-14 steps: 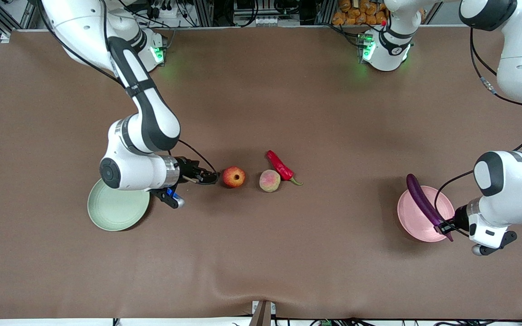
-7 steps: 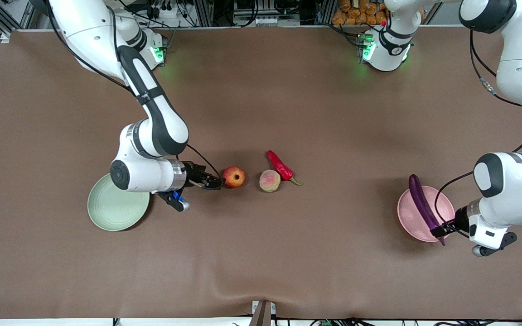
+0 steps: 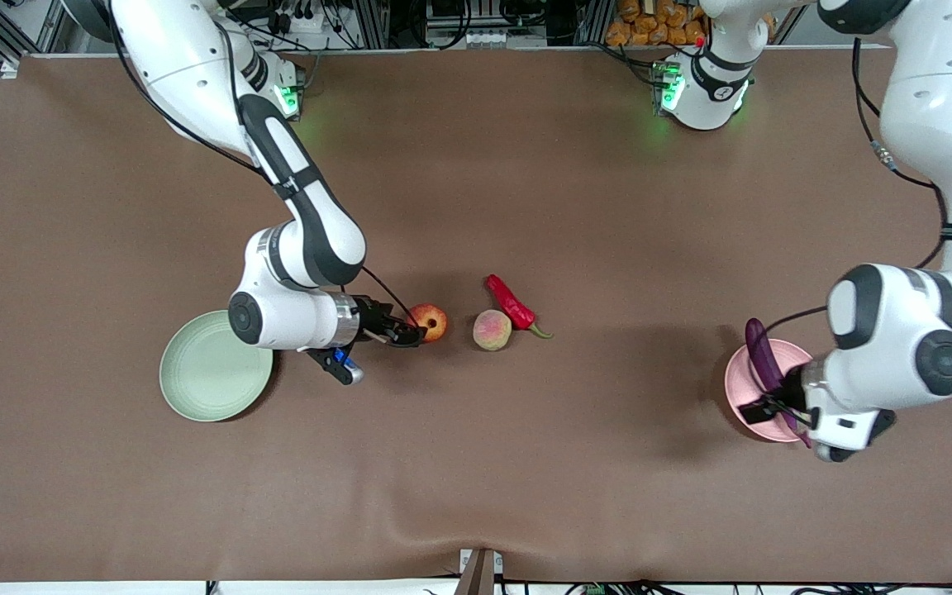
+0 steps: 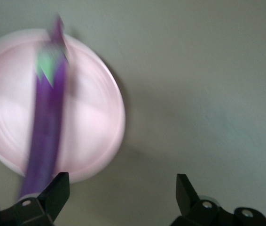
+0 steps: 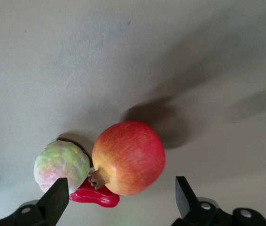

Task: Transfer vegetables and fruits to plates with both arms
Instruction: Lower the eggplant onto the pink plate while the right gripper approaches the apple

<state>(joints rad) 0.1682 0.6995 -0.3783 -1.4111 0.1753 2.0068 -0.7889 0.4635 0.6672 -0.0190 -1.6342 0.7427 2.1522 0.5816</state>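
Jaws of both grippers are being held spread, with nothing pinched between them. Places below are being given relative to the pomegranate-like fruit (image 3: pixel 429 321).

Two white arms are being extended over the brown desk (image 3: pixel 476 479). The right gripper (image 3: pixel 411 333) is being held low just beside the pomegranate-like fruit, on the side toward the right arm's end of the desk; in the right wrist view the fruit (image 5: pixel 129 157) is being framed between the two spread fingers (image 5: pixel 54 197). The left gripper (image 3: pixel 761 408) is being held well apart from the fruit, over the pale pink plate (image 3: pixel 742 380) at the left arm's end of the desk.

The pale green plate (image 3: pixel 211 380) is lying bare toward the right arm's end, somewhat nearer to the front camera than the fruit. The pink plate is lying a little nearer to the camera as well.

The purple eggplant (image 3: pixel 760 360) is lying across the pink plate, free of the left jaws, its green-capped stem end (image 4: pixel 49 63) being shown over the plate in the left wrist view.

The red chili pepper (image 3: pixel 511 304) is lying toward the left arm's end from the fruit, slightly farther from the camera. The peach (image 3: pixel 492 330) is sitting between fruit and chili, touching the chili.
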